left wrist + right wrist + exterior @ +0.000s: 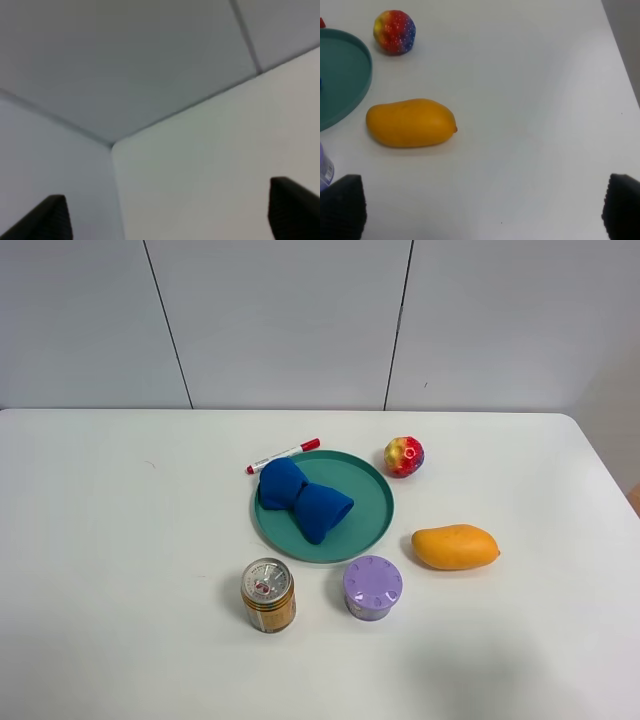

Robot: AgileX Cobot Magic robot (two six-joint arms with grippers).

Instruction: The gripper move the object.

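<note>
mango [455,546]: 1 | ball [404,456]: 1 | can [268,595]: 1 | purple jar [372,588]: 1 | plate [375,502]: 1 | blue cloth [302,500]: 1 | marker [283,455]: 1

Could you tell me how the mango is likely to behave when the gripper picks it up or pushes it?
The mango looks smooth and glossy, so it may slip. Its rounded oval body, lying on its side on the table, could roll or pivot if pushed. It keeps a firm shape, so probably rigid.

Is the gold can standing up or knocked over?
Standing up. The gold can shows its round silver top to the high camera.
</note>
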